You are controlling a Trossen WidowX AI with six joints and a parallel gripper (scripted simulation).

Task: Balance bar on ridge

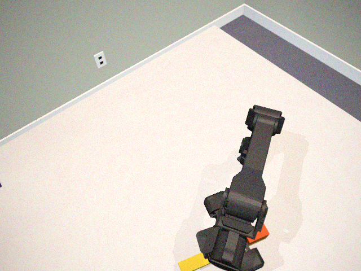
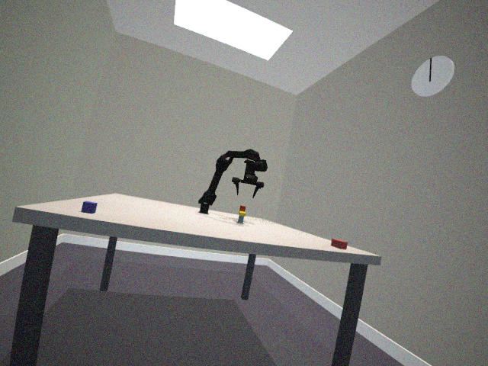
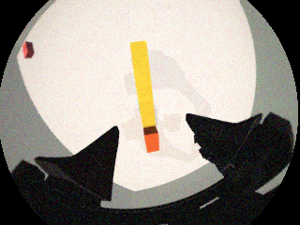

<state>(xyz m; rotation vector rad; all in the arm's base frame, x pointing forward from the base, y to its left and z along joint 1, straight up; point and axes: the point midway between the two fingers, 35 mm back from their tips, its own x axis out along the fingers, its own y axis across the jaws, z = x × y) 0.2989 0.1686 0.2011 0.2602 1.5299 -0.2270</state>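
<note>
Hanging above the pale table (image 2: 130,220), the gripper (image 2: 247,187) is standing with its jaws spread wide and nothing between them, well clear of the bar (image 3: 144,90) below. The bar, yellow along most of its length with an orange end, is lying across the ridge (image 2: 240,219), a small teal support near the table's middle; in the exterior view it is sitting raised off the surface, seen end-on, so whether it is level is hard to judge. From the wrist view the two dark fingers are flanking the bar's orange end without touching it. A blue cube (image 2: 89,207) is sitting near the table's far left edge and a red block (image 2: 338,243) near the right corner, both well apart from the bar. Grey-green walls are enclosing the room, with a clock (image 2: 432,75), a bright ceiling panel (image 2: 232,27) and a wall socket (image 1: 100,59).
</note>
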